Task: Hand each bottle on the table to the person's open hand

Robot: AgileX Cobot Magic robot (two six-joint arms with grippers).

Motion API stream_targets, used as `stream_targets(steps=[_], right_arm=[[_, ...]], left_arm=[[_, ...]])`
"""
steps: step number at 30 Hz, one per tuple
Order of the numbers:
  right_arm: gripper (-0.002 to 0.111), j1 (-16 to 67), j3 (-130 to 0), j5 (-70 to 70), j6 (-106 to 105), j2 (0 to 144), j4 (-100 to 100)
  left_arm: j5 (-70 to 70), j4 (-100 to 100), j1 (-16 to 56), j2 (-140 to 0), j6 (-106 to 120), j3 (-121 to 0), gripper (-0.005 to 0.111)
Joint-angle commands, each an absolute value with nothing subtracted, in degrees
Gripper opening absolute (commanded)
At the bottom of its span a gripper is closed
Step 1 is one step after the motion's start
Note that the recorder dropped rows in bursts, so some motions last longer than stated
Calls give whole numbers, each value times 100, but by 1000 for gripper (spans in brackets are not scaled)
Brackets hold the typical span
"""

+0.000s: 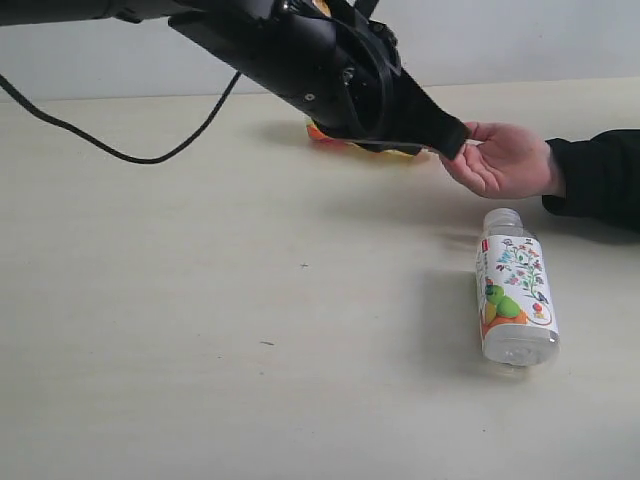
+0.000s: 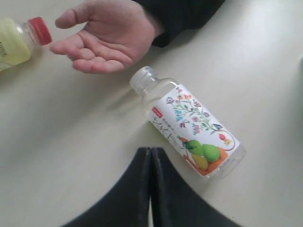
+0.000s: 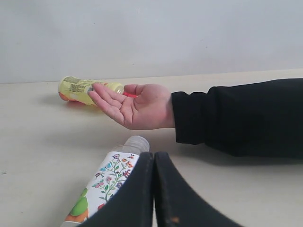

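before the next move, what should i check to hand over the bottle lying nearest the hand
1. Is the hand open, palm up and empty: ok.
2. Is the fruit bottle free to grasp: ok, it lies on its side on the table, apart from the hand.
3. Is the left gripper open for a grasp: not ok, shut on nothing.
4. Is the right gripper open: not ok, shut on nothing.
5. Is the yellow bottle out of the way: ok, it lies on its side beyond the hand.
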State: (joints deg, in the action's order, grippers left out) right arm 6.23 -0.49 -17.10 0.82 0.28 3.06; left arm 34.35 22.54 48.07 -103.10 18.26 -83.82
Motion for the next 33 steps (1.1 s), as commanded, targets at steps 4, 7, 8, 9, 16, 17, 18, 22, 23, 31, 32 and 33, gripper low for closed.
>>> stream_targets(steps=[4,7,8,9,16,17,18,22,23,31,32,33], right_arm=[[0,595,-34,-1664,62,0,277],[0,595,-34,-1664,62,0,277],[0,595,-34,-1664,62,0,277],[0,595,-34,-1664,62,0,277],[0,595,-34,-1664,62,0,277],[0,595,-34,-1664,62,0,277],[0,595,-34,-1664,62,0,277],[0,595,-34,-1664,62,0,277],[0,595,-34,-1664,62,0,277],[0,595,-34,-1653,48,0,276],[0,595,-34,-1653,48,0,276],[0,595,-34,-1613,0,0,276]], left_arm=[[3388,2327,4864,-10322,1749,-8517,0],[3452,2315,4779,-10222,1749,-8462,0],[3530,2325,4733,-10207,1749,-8462,0],[3597,2385,4732,-10207,1732,-8462,0],[3913,2326,4741,-10106,1622,-8462,0],[3930,2275,4729,-10064,1622,-8462,0],[3944,2252,4699,-10014,1622,-8436,0],[3974,2222,4677,-9901,1678,-8314,0],[4004,2222,4677,-9903,1678,-8314,0],[3995,2564,4677,-9836,1728,-8298,0],[3900,2564,4677,-9774,1759,-8214,0],[3739,2564,4677,-9643,1774,-8091,0]])
